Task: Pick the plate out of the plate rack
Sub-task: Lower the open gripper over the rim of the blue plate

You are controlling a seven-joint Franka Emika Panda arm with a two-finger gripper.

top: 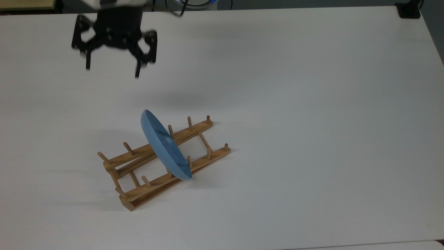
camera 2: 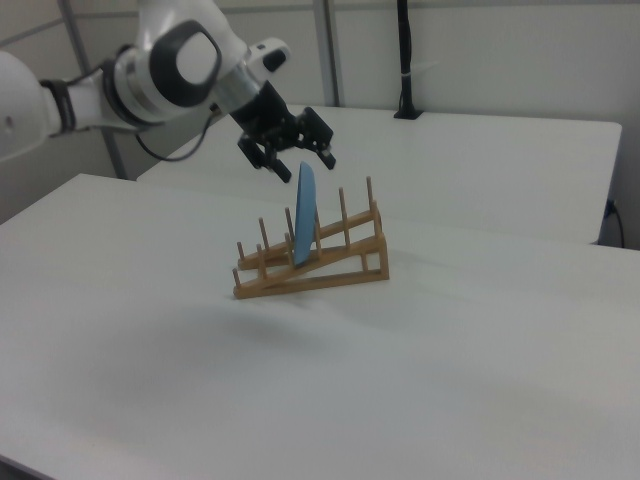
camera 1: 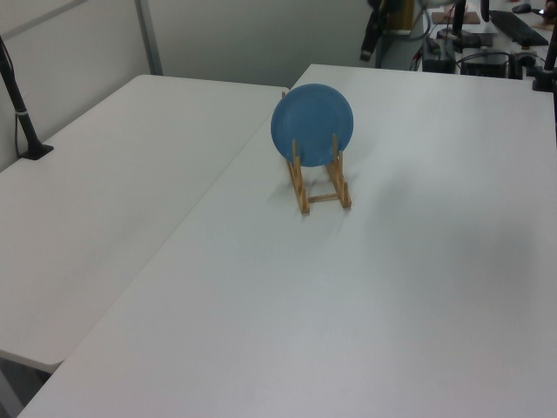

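Note:
The light-blue plate (top: 164, 146) stands on edge, leaning between the pegs near the middle of the wooden plate rack (top: 152, 185). In the left view the plate (camera 1: 312, 122) faces the camera above the rack (camera 1: 322, 198). My gripper (top: 112, 71) hangs open in the air with nothing between its fingers. It is apart from the plate, toward the top view's upper left. In the right view the gripper (camera 2: 292, 165) hovers above and in front of the top edge of the plate (camera 2: 304, 215), and the rack (camera 2: 320, 265) sits on the white table.
The white table (top: 312, 139) spreads wide around the rack. A black post base (top: 409, 10) sits at the table's far right corner in the top view. A second white table (camera 1: 104, 174) with a black post (camera 1: 22, 113) adjoins on the left view's left.

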